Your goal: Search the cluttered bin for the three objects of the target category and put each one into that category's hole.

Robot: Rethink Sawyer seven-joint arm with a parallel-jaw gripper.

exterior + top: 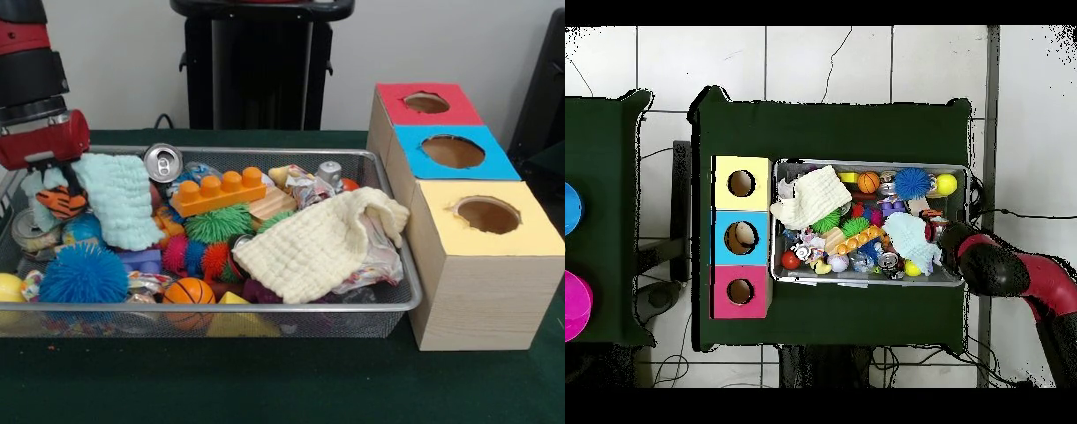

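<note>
Gripper (55,181) sits over the basket's (388,311) end farthest from the boxes, jaws closed on the tiger toy (60,202), with a mint cloth (119,210) draped against it. Risk: the cloth rides up with the toy and drags clutter over the rim. The red box hole (426,102) is well apart, past the whole basket; the blue box is right beside it.

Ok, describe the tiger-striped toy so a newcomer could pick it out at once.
Find the wire-mesh basket in the front view and go to its left end, under the red arm's gripper. The tiger toy hangs beside a pale green knitted cloth. It alone is orange with black stripes.
</note>
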